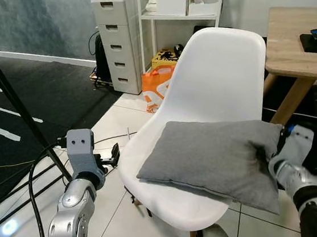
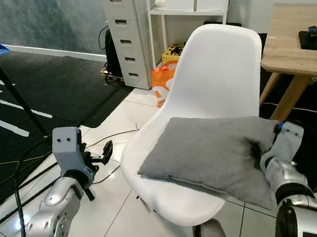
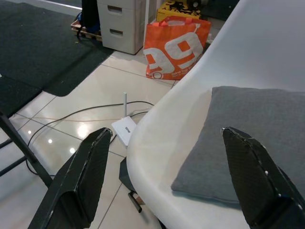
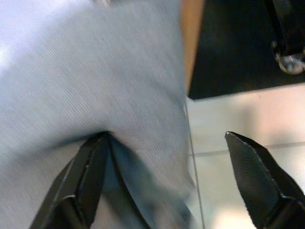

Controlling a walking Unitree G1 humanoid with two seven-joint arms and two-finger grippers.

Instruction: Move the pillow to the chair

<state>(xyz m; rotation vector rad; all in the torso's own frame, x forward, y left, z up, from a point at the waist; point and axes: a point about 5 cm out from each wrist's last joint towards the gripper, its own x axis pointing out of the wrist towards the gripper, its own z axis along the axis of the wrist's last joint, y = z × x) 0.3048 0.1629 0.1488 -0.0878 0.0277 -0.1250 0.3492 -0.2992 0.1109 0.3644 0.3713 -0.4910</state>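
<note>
The grey pillow [image 1: 220, 160] lies flat on the seat of the white chair [image 1: 222, 71], its far corner hanging a little past the seat edge on the robot's right. The right gripper [image 4: 174, 179] sits at that overhanging corner with its fingers spread wide — one finger [image 4: 88, 176] pressed into a fold of the grey cloth, the other out over the pale floor tiles, nothing pinched between them. The left gripper [image 3: 167, 181] hovers just off the opposite side of the seat, fingers likewise spread apart and holding nothing; between them the wrist view takes in the chair's rim and the near end of the pillow. Below and beyond this gripper the glossy white tile floor [image 1: 121, 220] carries a small white router [image 3: 125, 130] with an upright antenna and loose cables. Farther on stands an orange shopping bag [image 3: 176, 47], then a grey drawer unit [image 1: 118, 40] and a white shelf [image 1: 183, 4] against the wall. A dark carpet [image 1: 25, 105] with white stripes spreads out past the left arm, crossed by a black tripod leg [image 1: 12, 95]. Beyond the right gripper — behind the chair — stands a wooden table [image 1: 296, 43] with a small black device [image 1: 315, 42] lying on top.
</note>
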